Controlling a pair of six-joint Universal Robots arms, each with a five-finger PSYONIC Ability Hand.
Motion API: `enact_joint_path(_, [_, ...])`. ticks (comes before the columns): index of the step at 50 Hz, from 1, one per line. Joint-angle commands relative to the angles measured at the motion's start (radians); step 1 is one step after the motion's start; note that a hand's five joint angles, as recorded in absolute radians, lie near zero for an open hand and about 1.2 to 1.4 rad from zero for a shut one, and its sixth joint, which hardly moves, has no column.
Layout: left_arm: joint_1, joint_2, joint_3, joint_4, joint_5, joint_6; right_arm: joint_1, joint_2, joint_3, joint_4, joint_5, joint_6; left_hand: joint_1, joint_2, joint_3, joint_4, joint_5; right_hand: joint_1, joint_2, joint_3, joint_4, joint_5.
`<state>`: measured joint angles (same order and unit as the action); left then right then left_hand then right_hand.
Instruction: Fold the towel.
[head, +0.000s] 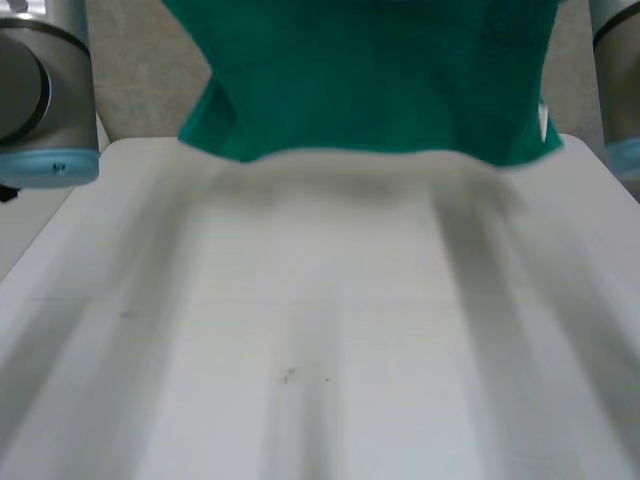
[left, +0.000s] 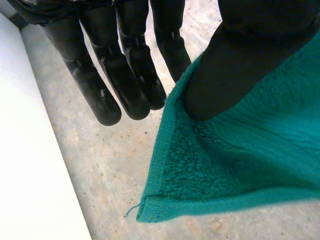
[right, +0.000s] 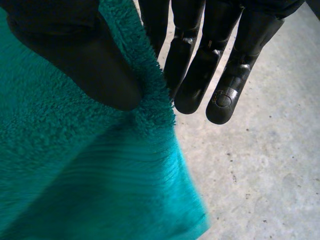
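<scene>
The green towel (head: 370, 80) hangs in the air over the far edge of the white table (head: 320, 340), its lower edge hanging a little lower toward the sides. In the left wrist view my left hand (left: 125, 75) pinches the towel (left: 250, 160) near a corner, the thumb (left: 240, 65) pressed on the cloth and the straight fingers behind its side edge. In the right wrist view my right hand (right: 200, 75) holds the towel (right: 75, 175) the same way, thumb (right: 75, 55) on top near the other side edge.
My left arm (head: 45, 90) and right arm (head: 620, 80) flank the towel. The table edge (left: 25, 150) lies beside the left hand. Bare concrete floor (right: 260, 165) is below the right hand.
</scene>
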<state>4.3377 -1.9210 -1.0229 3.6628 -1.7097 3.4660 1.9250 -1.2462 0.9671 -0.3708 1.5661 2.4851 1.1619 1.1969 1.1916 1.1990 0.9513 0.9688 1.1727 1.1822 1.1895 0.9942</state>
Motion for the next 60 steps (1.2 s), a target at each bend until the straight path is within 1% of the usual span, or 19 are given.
enact_joint_path(1, [0.010, 0.031, -0.275, 0.014, 0.002, -0.007, -0.004, -0.079, 0.241, 0.078, -0.040, 0.002, 0.234, 0.199, 0.205, 0.197, 0.270, 0.427, 0.224, 0.214, 0.207, 0.228])
enact_joint_path(5, [0.010, 0.039, -0.394, 0.011, 0.002, -0.010, -0.004, -0.081, 0.306, 0.132, -0.052, 0.005, 0.234, 0.199, 0.205, 0.197, 0.270, 0.427, 0.224, 0.214, 0.207, 0.228])
enact_joint_path(6, [0.013, 0.040, -0.454, 0.011, 0.005, -0.010, -0.003, -0.081, 0.397, 0.195, -0.075, 0.008, 0.234, 0.199, 0.205, 0.197, 0.270, 0.427, 0.224, 0.214, 0.207, 0.228])
enact_joint_path(9, [0.016, 0.037, -0.577, 0.016, 0.013, -0.008, -0.003, -0.079, 0.421, 0.208, -0.080, 0.009, 0.234, 0.199, 0.205, 0.197, 0.270, 0.427, 0.224, 0.214, 0.207, 0.228])
enact_joint_path(10, [0.016, 0.036, -0.603, 0.016, 0.013, -0.008, -0.015, -0.062, 0.509, 0.242, -0.098, 0.023, 0.234, 0.199, 0.205, 0.197, 0.270, 0.427, 0.224, 0.214, 0.207, 0.228])
enact_joint_path(12, [0.016, 0.033, -0.652, 0.016, 0.015, -0.008, -0.023, -0.055, 0.533, 0.243, -0.103, 0.031, 0.234, 0.199, 0.205, 0.197, 0.270, 0.427, 0.224, 0.214, 0.207, 0.228])
enact_joint_path(16, [0.014, -0.004, -0.756, 0.016, 0.015, -0.007, -0.050, 0.021, 0.599, 0.247, -0.126, 0.075, 0.234, 0.199, 0.205, 0.197, 0.270, 0.427, 0.224, 0.214, 0.207, 0.228])
enact_joint_path(18, [0.013, -0.015, -0.776, 0.016, 0.015, -0.005, -0.061, 0.094, 0.625, 0.247, -0.147, 0.150, 0.234, 0.199, 0.205, 0.197, 0.270, 0.427, 0.224, 0.214, 0.207, 0.228])
enact_joint_path(24, [0.019, -0.015, -0.798, 0.014, 0.015, -0.007, -0.118, 0.146, 0.648, 0.237, -0.159, 0.307, 0.234, 0.199, 0.205, 0.197, 0.270, 0.355, 0.151, 0.142, 0.134, 0.155])
enact_joint_path(25, [0.022, -0.013, -0.798, 0.013, 0.015, -0.008, -0.142, 0.146, 0.656, 0.234, -0.161, 0.363, 0.234, 0.199, 0.205, 0.197, 0.270, 0.230, 0.026, 0.017, 0.009, 0.030])
enact_joint_path(28, [0.045, -0.009, -0.798, 0.010, 0.015, -0.010, -0.149, 0.145, 0.657, 0.234, -0.161, 0.377, 0.234, 0.199, 0.205, 0.197, 0.270, 0.208, 0.004, -0.005, -0.012, 0.008])
enact_joint_path(29, [0.049, -0.007, -0.798, 0.008, 0.015, -0.010, -0.168, 0.146, 0.662, 0.233, -0.158, 0.429, 0.234, 0.199, 0.205, 0.197, 0.270, 0.034, -0.170, -0.179, -0.187, -0.166])
enact_joint_path(30, [0.053, -0.006, -0.798, 0.008, 0.015, -0.010, -0.169, 0.146, 0.662, 0.233, -0.158, 0.429, 0.234, 0.199, 0.205, 0.197, 0.270, 0.032, -0.172, -0.181, -0.189, -0.168])
enact_joint_path(32, [0.057, 0.003, -0.798, 0.008, 0.013, -0.011, -0.191, 0.145, 0.671, 0.233, -0.158, 0.466, 0.234, 0.199, 0.205, 0.197, 0.270, -0.152, -0.356, -0.365, -0.372, -0.352])
enact_joint_path(36, [0.062, 0.017, -0.798, 0.006, 0.009, -0.011, -0.228, 0.145, 0.674, 0.243, -0.163, 0.530, 0.234, 0.199, 0.205, 0.197, 0.270, -0.281, -0.485, -0.495, -0.502, -0.481])
enact_joint_path(42, [0.066, 0.019, -0.799, 0.005, 0.009, -0.013, -0.258, 0.152, 0.671, 0.253, -0.184, 0.574, 0.234, 0.199, 0.205, 0.197, 0.270, -0.305, -0.509, -0.519, -0.526, -0.505])
enact_joint_path(44, [0.065, 0.019, -0.799, 0.005, 0.007, -0.013, -0.273, 0.181, 0.670, 0.288, -0.263, 0.601, 0.234, 0.199, 0.205, 0.197, 0.270, -0.305, -0.509, -0.519, -0.526, -0.505])
enact_joint_path(51, [0.066, 0.019, -0.799, 0.005, 0.007, -0.013, -0.273, 0.200, 0.659, 0.316, -0.336, 0.664, 0.234, 0.199, 0.205, 0.197, 0.270, -0.306, -0.509, -0.519, -0.526, -0.505])
enact_joint_path(60, [0.066, 0.019, -0.799, 0.003, 0.007, -0.013, -0.270, 0.232, 0.641, 0.313, -0.340, 0.690, 0.234, 0.199, 0.205, 0.197, 0.270, -0.273, -0.477, -0.487, -0.494, -0.473])
